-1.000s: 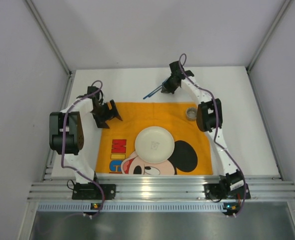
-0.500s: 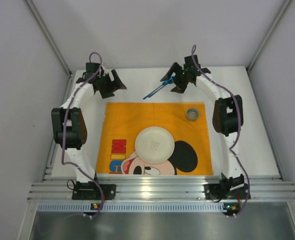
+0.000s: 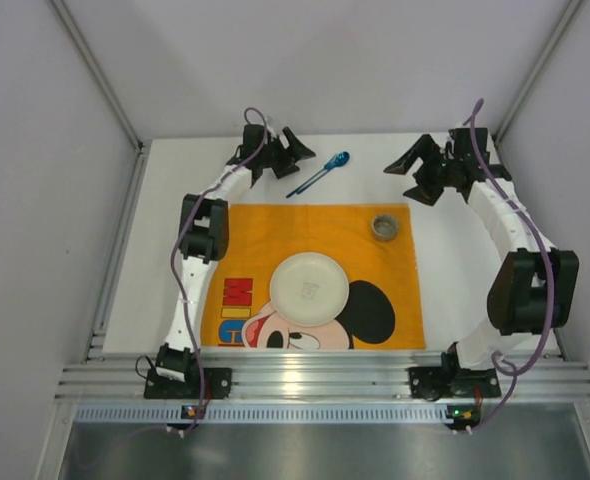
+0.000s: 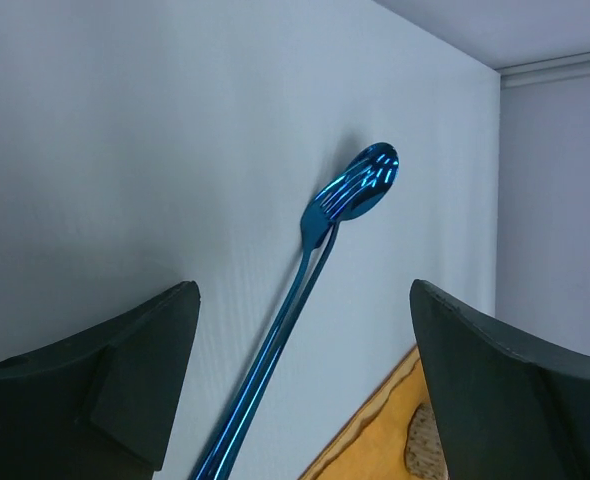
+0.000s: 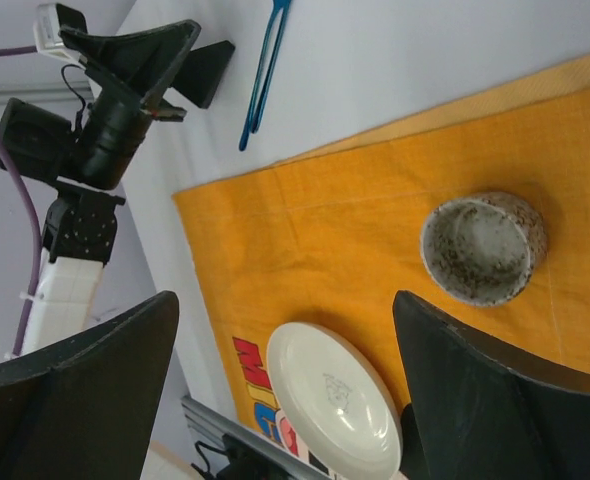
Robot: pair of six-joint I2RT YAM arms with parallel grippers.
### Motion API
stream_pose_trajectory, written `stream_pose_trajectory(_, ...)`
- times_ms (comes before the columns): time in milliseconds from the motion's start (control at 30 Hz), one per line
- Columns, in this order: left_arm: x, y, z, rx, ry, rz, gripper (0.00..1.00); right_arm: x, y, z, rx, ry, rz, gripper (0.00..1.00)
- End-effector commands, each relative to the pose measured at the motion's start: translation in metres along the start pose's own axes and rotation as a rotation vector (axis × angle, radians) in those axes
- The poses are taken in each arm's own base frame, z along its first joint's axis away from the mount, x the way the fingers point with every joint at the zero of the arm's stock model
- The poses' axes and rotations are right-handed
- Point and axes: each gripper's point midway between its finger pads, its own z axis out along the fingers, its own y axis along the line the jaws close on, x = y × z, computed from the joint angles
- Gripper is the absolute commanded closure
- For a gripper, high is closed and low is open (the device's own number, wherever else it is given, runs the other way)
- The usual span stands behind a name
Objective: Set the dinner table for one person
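On the white dinner table [image 3: 155, 270], just beyond the orange placemat [image 3: 265, 235], lie a blue fork and spoon [image 3: 320, 172] side by side. In the left wrist view the blue fork and spoon [image 4: 320, 240] run between the fingers of my left gripper [image 4: 303, 290], which is open and not touching them. That left gripper [image 3: 291, 156] sits right beside the handle ends. My right gripper [image 3: 415, 176] is open and empty at the back right, and the right gripper [image 5: 285, 300] looks down over the mat. A white plate [image 3: 309, 288] and a speckled cup [image 3: 384, 226] rest on the placemat.
Grey walls enclose the table on three sides, close behind both grippers. An aluminium rail [image 3: 325, 380] runs along the near edge by the arm bases. The placemat [image 5: 355, 200] carries a cartoon-mouse print. My left gripper [image 5: 140, 70] shows in the right wrist view.
My right gripper opened, let go of the blue cutlery and swung away to the back right. The left arm swept from the left side along the back to the cutlery.
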Motion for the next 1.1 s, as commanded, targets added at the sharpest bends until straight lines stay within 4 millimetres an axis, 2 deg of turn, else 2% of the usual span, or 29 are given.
stream_pose_trajectory(0, -0.019, -0.028, 0.0, 0.064, -0.068, -0.013, 0.08, 0.002, 0.019, -0.036, -0.06, -0.041, -0.059, 0.12)
stream_pose_trajectory(133, 0.009, -0.032, 0.009, 0.046, -0.022, 0.008, 0.08, 0.004, 0.01, -0.039, -0.039, -0.031, -0.049, 0.12)
stream_pose_trajectory(167, 0.022, -0.024, 0.011, 0.009, 0.013, -0.017, 0.09, 0.006, 0.008, -0.036, -0.037, -0.022, -0.041, 0.12)
stream_pose_trajectory(200, 0.029, -0.023, 0.013, -0.001, 0.03, -0.026, 0.09, 0.006, 0.007, -0.035, -0.034, -0.019, -0.036, 0.13)
stream_pose_trajectory(367, 0.098, -0.033, 0.021, -0.079, 0.138, -0.019, 0.12, 0.007, 0.001, -0.029, -0.02, -0.006, -0.033, 0.13)
stream_pose_trajectory(400, 0.119, -0.046, 0.026, -0.073, 0.159, -0.007, 0.12, 0.007, 0.0, -0.027, -0.015, -0.008, -0.037, 0.13)
stream_pose_trajectory(467, 0.142, -0.061, 0.03, -0.051, 0.188, 0.0, 0.11, 0.007, -0.004, -0.023, -0.005, 0.0, -0.033, 0.13)
stream_pose_trajectory(500, 0.157, -0.076, 0.034, -0.029, 0.21, -0.002, 0.11, 0.006, -0.005, -0.02, -0.004, 0.004, -0.034, 0.13)
stream_pose_trajectory(533, 0.163, -0.081, 0.038, -0.018, 0.219, -0.003, 0.11, 0.005, -0.005, -0.018, -0.004, 0.006, -0.035, 0.13)
stream_pose_trajectory(633, 0.15, -0.114, 0.042, 0.046, 0.183, 0.001, 0.11, -0.004, -0.003, -0.009, -0.007, 0.001, -0.034, 0.13)
stream_pose_trajectory(700, 0.135, -0.117, 0.041, 0.04, 0.14, 0.008, 0.11, -0.006, -0.008, 0.003, 0.001, 0.019, -0.025, 0.13)
stream_pose_trajectory(733, 0.126, -0.121, 0.039, 0.043, 0.118, 0.013, 0.1, -0.012, -0.003, 0.006, -0.002, 0.008, -0.035, 0.14)
stream_pose_trajectory(767, 0.118, -0.12, 0.036, 0.037, 0.1, 0.011, 0.1, -0.013, -0.011, 0.018, 0.019, 0.025, -0.025, 0.14)
stream_pose_trajectory(833, 0.097, -0.115, 0.03, 0.015, 0.053, -0.004, 0.11, -0.021, -0.015, 0.027, 0.054, 0.014, -0.026, 0.15)
stream_pose_trajectory(867, 0.089, -0.109, 0.026, -0.003, 0.041, -0.014, 0.11, -0.02, -0.027, 0.04, 0.09, 0.029, -0.012, 0.15)
stream_pose_trajectory(900, 0.073, -0.102, 0.02, -0.018, 0.014, -0.026, 0.11, -0.023, -0.031, 0.045, 0.106, 0.026, -0.015, 0.16)
stream_pose_trajectory(933, 0.064, -0.101, 0.012, -0.027, -0.001, -0.031, 0.11, -0.034, -0.034, 0.049, 0.136, -0.007, -0.02, 0.16)
stream_pose_trajectory(967, 0.047, -0.092, 0.003, -0.037, -0.03, -0.04, 0.11, -0.033, -0.05, 0.057, 0.189, 0.01, -0.008, 0.16)
stream_pose_trajectory(1067, 0.02, -0.086, -0.022, -0.056, -0.075, -0.039, 0.11, -0.045, -0.072, 0.065, 0.284, -0.016, 0.005, 0.17)
